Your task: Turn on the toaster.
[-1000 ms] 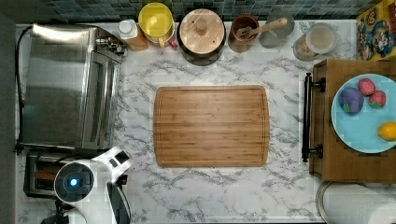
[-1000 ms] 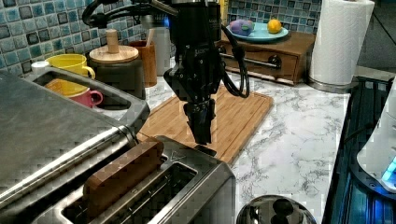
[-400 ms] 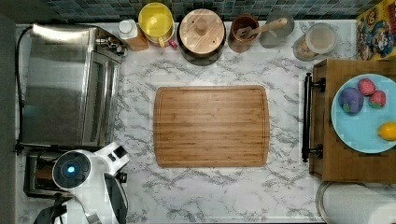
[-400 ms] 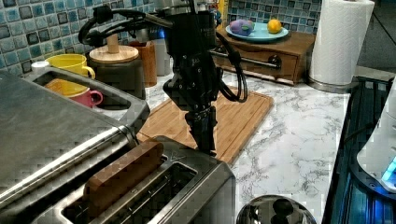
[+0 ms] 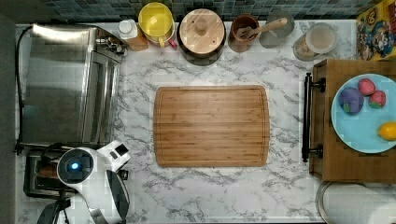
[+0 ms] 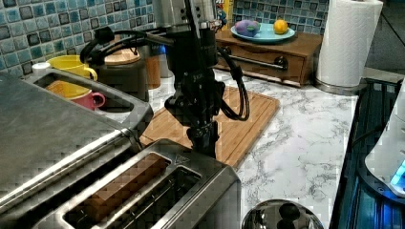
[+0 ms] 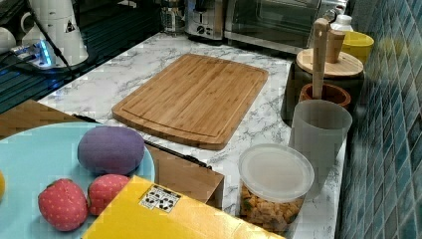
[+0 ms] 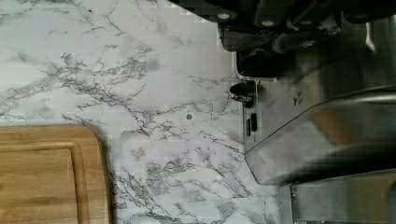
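The toaster [image 6: 191,191] is a small brushed-steel box at the near left of the left view, with a brown slice sunk into one slot [image 6: 119,186]. My gripper [image 6: 205,145] reaches straight down at the toaster's far end, shut and narrow, its tips hidden behind the steel edge. In the wrist view the dark fingers [image 8: 261,56] press on the toaster's end face [image 8: 299,112], beside a small knob [image 8: 240,91]. From above, my arm [image 5: 77,168] covers much of the toaster [image 5: 35,175]. In the right view the toaster [image 7: 204,20] is far off.
A large steel toaster oven [image 5: 65,84] stands right beside the toaster. A wooden cutting board [image 5: 211,126] lies mid-counter. Mugs, a lidded pot [image 5: 201,32] and jars line the back wall. A wooden drawer unit [image 5: 327,121] carries a blue plate of toy fruit.
The brown slice stood above the toaster's top before and now sits down in its slot. My gripper has gone lower along the toaster's end.
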{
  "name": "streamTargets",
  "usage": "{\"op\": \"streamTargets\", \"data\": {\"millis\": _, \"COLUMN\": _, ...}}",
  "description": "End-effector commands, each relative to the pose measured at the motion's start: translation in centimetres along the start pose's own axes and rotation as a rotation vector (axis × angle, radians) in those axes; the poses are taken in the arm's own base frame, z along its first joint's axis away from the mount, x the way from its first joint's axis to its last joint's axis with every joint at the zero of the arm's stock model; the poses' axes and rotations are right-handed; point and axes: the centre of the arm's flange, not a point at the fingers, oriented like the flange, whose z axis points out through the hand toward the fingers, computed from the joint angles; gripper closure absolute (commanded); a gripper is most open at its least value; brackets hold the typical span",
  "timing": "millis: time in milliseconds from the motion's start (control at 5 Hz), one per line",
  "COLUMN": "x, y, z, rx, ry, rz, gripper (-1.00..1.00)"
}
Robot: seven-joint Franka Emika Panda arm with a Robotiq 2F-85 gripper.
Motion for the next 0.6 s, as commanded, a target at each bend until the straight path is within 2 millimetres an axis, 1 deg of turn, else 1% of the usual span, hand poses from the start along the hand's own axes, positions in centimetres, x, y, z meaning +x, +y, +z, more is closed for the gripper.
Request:
{"op": "streamTargets", "data": {"millis": 200, "x": -4.1, "y": 6.1, "z": 16.3, "rx": -0.072, "ry": -0.109, "rz": 0.098, "gripper": 1.0}}
{"op": "streamTargets", "data": {"millis": 400, "x": -7.2, "y": 7.6, "z": 20.1, "rx": -0.059, "ry": -0.108, "rz": 0.037, "gripper": 1.0}}
{"op": "streamTargets", "data": {"millis": 600, "x": -5.9, "y": 6.7, "z": 17.4, "rx": -0.067, "ry": -0.125, "rz": 0.022, "gripper": 1.0}}
